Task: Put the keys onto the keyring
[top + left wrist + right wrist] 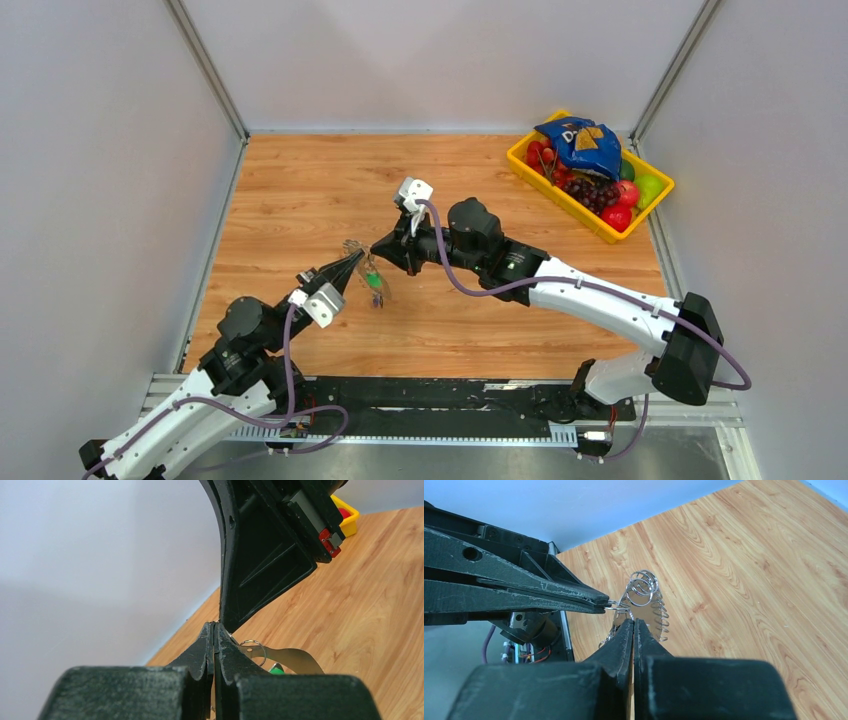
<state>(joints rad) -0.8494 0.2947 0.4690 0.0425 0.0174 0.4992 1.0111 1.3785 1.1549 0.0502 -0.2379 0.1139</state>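
Left pincer (214, 625), right pincer (633, 621) meet at keyring (644, 587); bag (580, 143) lettering illegible.

A wooden desk (300, 200) with a warm, streaked grain fills the floor of the enclosure, and plain pale grey walls (100, 150) close it in on three sides. At the far right corner a yellow bin (555, 198) stands at an angle to the edges. A crumpled blue snack bag (580, 143) lies on top of its contents. Beside the bag are dark grapes (592, 190), red apples (617, 216), a green apple (650, 186) and smaller red fruit (540, 155). A metal rail (700, 408) runs along the near edge.
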